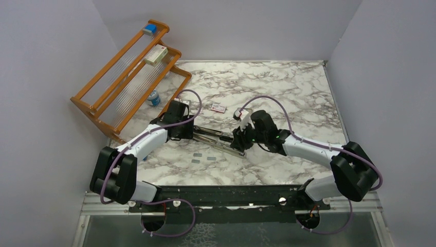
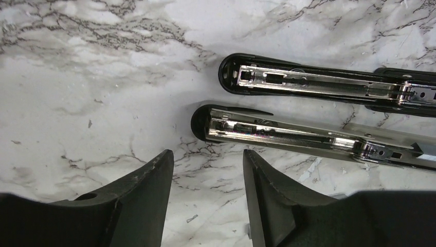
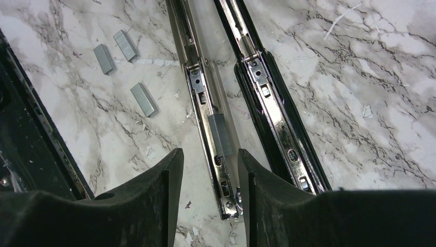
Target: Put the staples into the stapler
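My left gripper (image 2: 205,159) stands with its matte black, wedge-shaped fingers apart, and only veined white-and-grey marble table (image 2: 77,128) shows between them. My right gripper (image 3: 210,154) is parted as well. The end of a bright metal rail runs into its gap, close to one finger, but I see no finger pressing on it.

Just past both sets of fingertips lie two staplers (image 1: 218,139), out on the marble between my two wrists. They are each spread open, long and slim, side by side. One has a glossy black shell with a rounded nose. The other has a polished silver channel with a thin coil spring along it.

A short, dull grey staple strip (image 3: 221,135) sits in the silver channel near my right fingers. Beside the staplers, on the side nearer my bases, three loose staple strips (image 3: 126,45) lie flat on the stone, small grey bars set apart from one another.

Farther out is a small red-and-white packet (image 1: 218,107). At the far left a slanted orange-brown wooden rack (image 1: 103,82) with clear ribbed shelves holds a white-and-red box (image 1: 157,54).
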Robot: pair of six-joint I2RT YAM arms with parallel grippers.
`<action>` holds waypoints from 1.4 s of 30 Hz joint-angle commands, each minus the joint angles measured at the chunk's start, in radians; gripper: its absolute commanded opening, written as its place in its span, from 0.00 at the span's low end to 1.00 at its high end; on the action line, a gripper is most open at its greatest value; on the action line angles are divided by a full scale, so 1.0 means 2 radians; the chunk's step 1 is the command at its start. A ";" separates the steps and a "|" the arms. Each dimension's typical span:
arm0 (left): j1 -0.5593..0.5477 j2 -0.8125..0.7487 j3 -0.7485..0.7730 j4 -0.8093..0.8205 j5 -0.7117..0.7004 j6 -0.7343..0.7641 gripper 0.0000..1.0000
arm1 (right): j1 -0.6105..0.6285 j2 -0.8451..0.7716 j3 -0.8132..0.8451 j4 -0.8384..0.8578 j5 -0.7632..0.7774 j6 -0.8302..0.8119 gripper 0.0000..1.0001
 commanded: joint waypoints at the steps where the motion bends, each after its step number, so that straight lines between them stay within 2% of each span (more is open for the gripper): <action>1: 0.004 -0.025 -0.022 0.016 -0.010 -0.052 0.58 | -0.003 -0.014 -0.008 0.005 0.004 0.004 0.47; 5: 0.004 -0.025 -0.034 0.039 -0.015 -0.076 0.64 | -0.004 -0.017 -0.009 0.004 0.003 0.004 0.47; 12: 0.004 -0.005 -0.041 0.079 -0.007 -0.103 0.64 | -0.003 -0.022 -0.009 -0.001 0.003 0.004 0.47; 31: 0.008 0.018 -0.055 0.080 -0.032 -0.102 0.51 | -0.003 -0.018 -0.006 -0.002 0.002 0.000 0.47; 37: 0.009 0.027 -0.051 0.068 -0.066 -0.103 0.45 | -0.003 -0.019 -0.007 -0.005 0.002 -0.002 0.47; 42: 0.012 0.024 -0.046 0.062 -0.079 -0.103 0.44 | -0.003 -0.017 -0.009 0.001 0.001 -0.001 0.47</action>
